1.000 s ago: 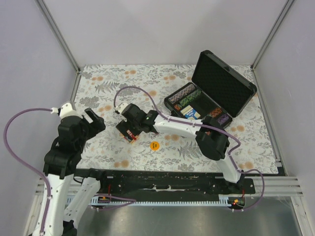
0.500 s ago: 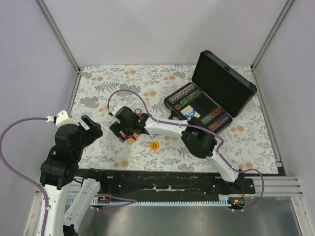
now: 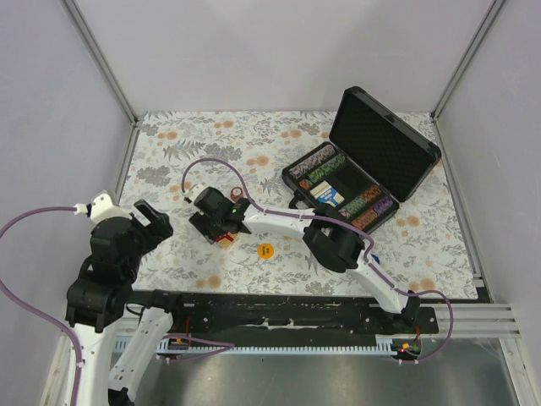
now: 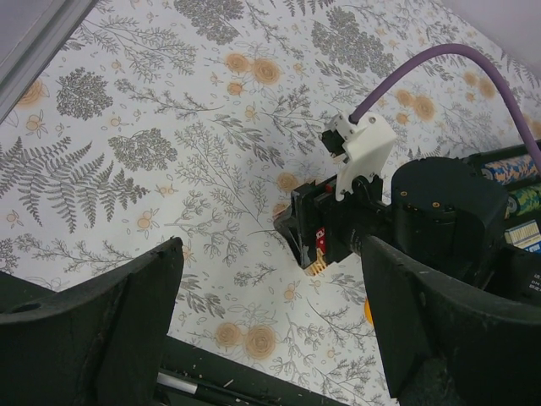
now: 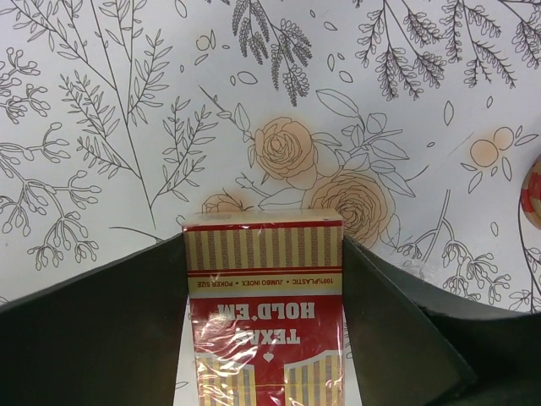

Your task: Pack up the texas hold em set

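- Between the fingers (image 5: 101,330) of the right gripper (image 5: 265,244) sits the red card deck (image 5: 266,330). Its striped end points out past the fingertips, and its "TEXAS HOLD'EM" print reads upside down in the wrist view.
- Both fingers lie flat against the deck's long sides, one on each. The right gripper is therefore pinching the deck, set about as wide as the deck itself, neither spread wide nor fully closed.
- Under the deck is the flowered desk (image 3: 220,135); I cannot tell whether the deck rests on it or is just clear of it.
- Off to one side of the right gripper, at the edge of its wrist view, a reddish chip (image 5: 532,199) lies on the desk, apart from the nearest finger.
- Near the right gripper, on the side toward the arm bases, a yellow disc (image 3: 265,250) lies flat, touching neither the gripper nor the deck.
- Well behind the right gripper, past its wrist and forearm, the black case (image 3: 385,144) stands open with its lid tilted back. Chip rows (image 3: 317,165) and a blue deck (image 3: 328,193) lie in its compartments.
- Facing the right gripper from the other side, the left gripper (image 3: 152,222) hangs above the desk with its fingers spread wide, holding nothing and touching nothing.
- Seen between those spread fingers, the right gripper and the red deck lie ahead, near but apart. A purple cable (image 4: 423,72) arches off the right wrist.
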Robot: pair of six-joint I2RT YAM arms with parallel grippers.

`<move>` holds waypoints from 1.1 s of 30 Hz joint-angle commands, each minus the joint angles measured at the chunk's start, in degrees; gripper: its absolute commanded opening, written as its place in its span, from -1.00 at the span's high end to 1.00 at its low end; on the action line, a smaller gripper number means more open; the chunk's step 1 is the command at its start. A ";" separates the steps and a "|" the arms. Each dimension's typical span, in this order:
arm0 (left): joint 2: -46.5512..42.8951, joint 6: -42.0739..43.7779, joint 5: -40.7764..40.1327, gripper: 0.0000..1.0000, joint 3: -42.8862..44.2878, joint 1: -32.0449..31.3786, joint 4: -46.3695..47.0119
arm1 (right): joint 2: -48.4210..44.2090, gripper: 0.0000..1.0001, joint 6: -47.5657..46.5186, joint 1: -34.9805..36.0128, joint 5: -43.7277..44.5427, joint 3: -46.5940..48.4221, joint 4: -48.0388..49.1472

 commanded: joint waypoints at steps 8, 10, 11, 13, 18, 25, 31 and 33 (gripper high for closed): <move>0.07 -1.79 -1.99 -0.82 1.16 0.20 2.39 | -11.94 -0.18 -3.55 -0.27 3.89 3.37 -4.83; 0.24 -1.79 -1.98 -0.82 0.89 0.28 3.10 | -14.67 -0.18 -3.90 -1.58 3.89 3.20 -5.88; 0.33 -1.79 -1.90 -0.82 0.72 0.28 3.62 | -16.51 -0.18 -4.08 -2.29 3.72 3.02 -6.49; 0.59 -1.88 -1.72 -0.82 0.28 0.28 4.50 | -19.33 -0.19 -4.86 -4.48 3.37 2.15 -7.20; 2.52 -1.97 -0.67 -0.82 -0.34 0.28 6.96 | -26.97 -0.21 -11.01 -11.42 -0.05 -3.65 -8.34; 5.77 -2.14 1.00 -0.82 -0.78 0.28 10.48 | -33.75 -0.21 -15.76 -24.52 -4.10 -11.30 -9.14; 8.06 -2.23 1.00 -0.82 -1.04 0.28 12.24 | -36.92 -0.21 -21.29 -33.39 -6.83 -18.06 -7.21; 8.59 -2.23 0.74 -0.82 -1.39 0.28 12.85 | -37.45 -0.21 -22.88 -35.51 -6.92 -20.26 -5.80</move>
